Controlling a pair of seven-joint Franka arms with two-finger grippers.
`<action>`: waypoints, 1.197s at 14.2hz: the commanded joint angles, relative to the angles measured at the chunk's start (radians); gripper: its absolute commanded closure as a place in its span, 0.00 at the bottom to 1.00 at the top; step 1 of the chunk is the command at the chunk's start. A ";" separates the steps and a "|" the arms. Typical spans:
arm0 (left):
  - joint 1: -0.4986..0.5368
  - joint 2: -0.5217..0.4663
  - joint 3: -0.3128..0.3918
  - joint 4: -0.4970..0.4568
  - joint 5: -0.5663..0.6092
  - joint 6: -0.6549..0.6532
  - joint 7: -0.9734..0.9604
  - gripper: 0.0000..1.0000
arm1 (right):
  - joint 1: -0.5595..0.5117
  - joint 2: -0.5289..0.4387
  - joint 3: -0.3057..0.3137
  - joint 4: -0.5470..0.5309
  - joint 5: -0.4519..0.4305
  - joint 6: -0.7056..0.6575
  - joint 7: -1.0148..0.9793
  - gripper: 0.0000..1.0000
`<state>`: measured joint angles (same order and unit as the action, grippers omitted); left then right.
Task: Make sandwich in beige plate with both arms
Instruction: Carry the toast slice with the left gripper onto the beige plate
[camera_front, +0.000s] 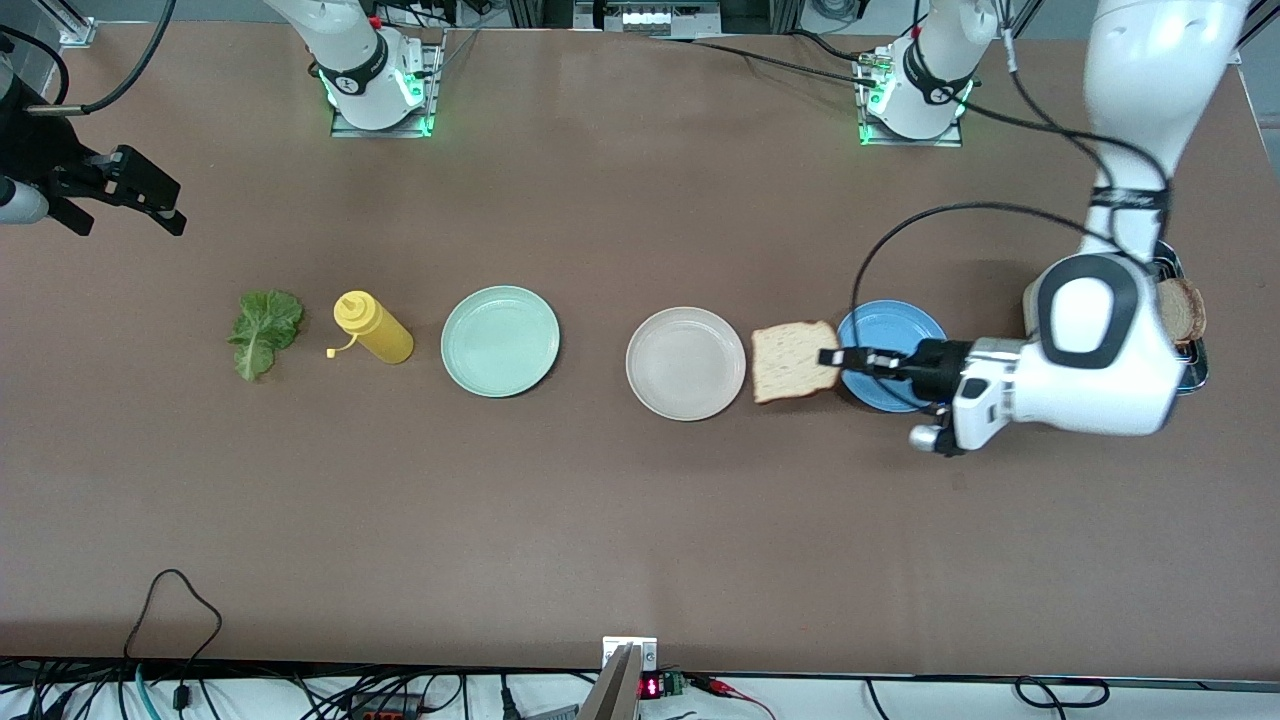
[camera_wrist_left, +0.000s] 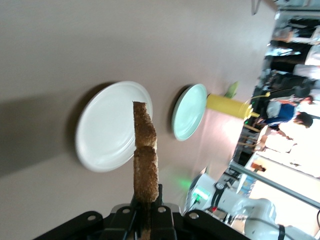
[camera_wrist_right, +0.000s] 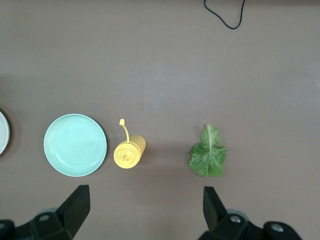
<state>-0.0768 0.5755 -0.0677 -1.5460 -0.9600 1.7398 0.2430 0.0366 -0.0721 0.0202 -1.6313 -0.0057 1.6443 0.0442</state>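
So the left gripper is pinching a slice of bread by one edge, fingers pressed tight on the crust, and it's carrying it flat in the air just at the 3 o'clock edge of the beige plate. Makes sense to me — grabbing the edge leaves the whole slice free to drop flat onto the plate. The gripper itself hangs over the blue plate, which sits at 3 o'clock from the beige one. In the left wrist view the bread shows edge-on, with the beige plate right ahead of it and nothing on it, so I'd say the first layer isn't down yet.

The lettuce leaf lies at the right arm's end of the table, with a yellow squeeze bottle at its 3 o'clock, then the mint-green plate. The right gripper waits up in the air around 10 o'clock of the lettuce, fingers spread wide — probably parked there so it can go for the leaf. More bread sits in a tray mostly hidden by the left arm.
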 joint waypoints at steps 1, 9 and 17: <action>-0.060 0.050 0.011 -0.008 -0.135 0.084 0.129 1.00 | -0.011 -0.011 0.004 -0.013 0.000 0.012 -0.015 0.00; -0.106 0.118 0.006 -0.170 -0.353 0.144 0.511 1.00 | -0.020 0.012 0.003 -0.015 0.000 0.014 -0.015 0.00; -0.149 0.164 0.006 -0.194 -0.391 0.165 0.582 0.99 | -0.018 0.012 0.004 -0.005 -0.002 0.003 -0.015 0.00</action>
<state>-0.2168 0.7338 -0.0685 -1.7298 -1.3191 1.8966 0.7809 0.0279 -0.0490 0.0183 -1.6368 -0.0057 1.6484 0.0433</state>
